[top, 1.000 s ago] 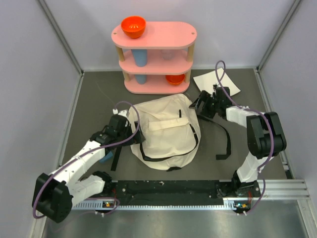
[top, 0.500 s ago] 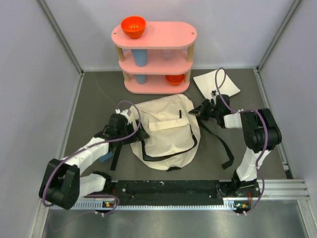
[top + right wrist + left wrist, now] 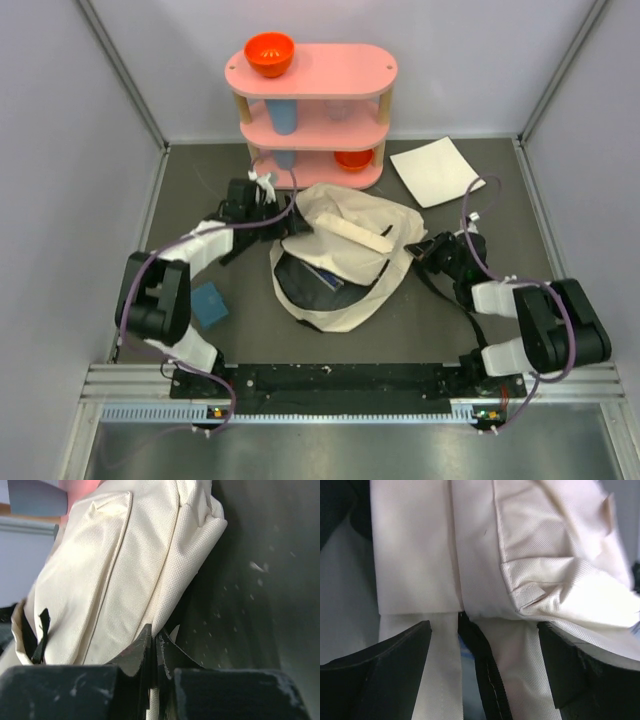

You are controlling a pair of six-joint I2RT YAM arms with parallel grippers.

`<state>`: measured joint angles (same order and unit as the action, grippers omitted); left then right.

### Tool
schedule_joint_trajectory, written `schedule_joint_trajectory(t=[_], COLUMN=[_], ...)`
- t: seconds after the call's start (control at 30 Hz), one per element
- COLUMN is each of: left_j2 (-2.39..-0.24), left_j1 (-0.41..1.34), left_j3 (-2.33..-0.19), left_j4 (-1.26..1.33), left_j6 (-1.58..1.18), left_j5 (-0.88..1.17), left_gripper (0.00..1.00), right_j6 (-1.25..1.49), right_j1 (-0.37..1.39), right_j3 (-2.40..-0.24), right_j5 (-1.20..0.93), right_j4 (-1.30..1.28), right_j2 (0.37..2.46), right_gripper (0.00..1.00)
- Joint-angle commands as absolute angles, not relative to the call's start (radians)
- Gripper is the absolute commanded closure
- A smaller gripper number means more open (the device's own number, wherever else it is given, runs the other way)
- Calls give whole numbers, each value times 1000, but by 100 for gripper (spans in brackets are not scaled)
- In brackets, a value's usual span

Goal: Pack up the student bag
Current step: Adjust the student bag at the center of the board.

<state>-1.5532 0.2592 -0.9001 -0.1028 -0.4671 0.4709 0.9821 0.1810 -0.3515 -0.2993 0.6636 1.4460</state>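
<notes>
Two pincers are meeting the large cream soft fabric student bag (image 3: 345, 235), which is lying at the middle of the dark grey counter (image 3: 190, 190), on the near side of the pink three-tier shelf (image 3: 330, 72). At the bag's far-left edge the left pincer (image 3: 284, 222) is standing with fingers spread, cream fabric and a dark zipper running between them. The right pincer (image 3: 424, 250) is clamping the bag's right edge.

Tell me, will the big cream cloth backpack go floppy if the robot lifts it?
Probably floppy: the cream cloth backpack sags in wrinkled folds. Lifted by the thin edge the right pincer pinches, it would likely droop rather than rise whole. Its coarse weave probably isn't slippery.
</notes>
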Motion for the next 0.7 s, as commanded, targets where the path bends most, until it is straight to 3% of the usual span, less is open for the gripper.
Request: schedule_joint_trajectory(t=[0.0, 0.13, 0.17, 0.37, 0.47, 0.57, 0.67], left_j2=[-1647, -1600, -1551, -1288, -1168, -1123, -1191], left_j1=[238, 238, 236, 233, 236, 291, 550], left_j3=[-1129, -1183, -1177, -1068, -1054, -1075, -1170], left_j4=[5, -196, -274, -382, -414, -376, -406], left_j6=[-445, -373, -370, -370, -362, -348, -309], left_j5=[595, 424, 300, 34, 9, 132, 71], left_gripper=[8, 7, 6, 1, 1, 2, 2], right_j6=[1043, 1043, 1046, 1045, 1034, 1028, 1016], right_j1=[247, 310, 311, 311, 311, 313, 313], right_j3=[-262, -271, -272, -285, -298, -304, -307], right_j5=[-164, -121, -111, -86, -103, -110, -104], right_j4=[640, 575, 574, 554, 555, 543, 522], right_j2=[1286, 1264, 1269, 1279, 1285, 1276, 1250], right_gripper=[100, 100, 100, 100, 100, 100, 100])
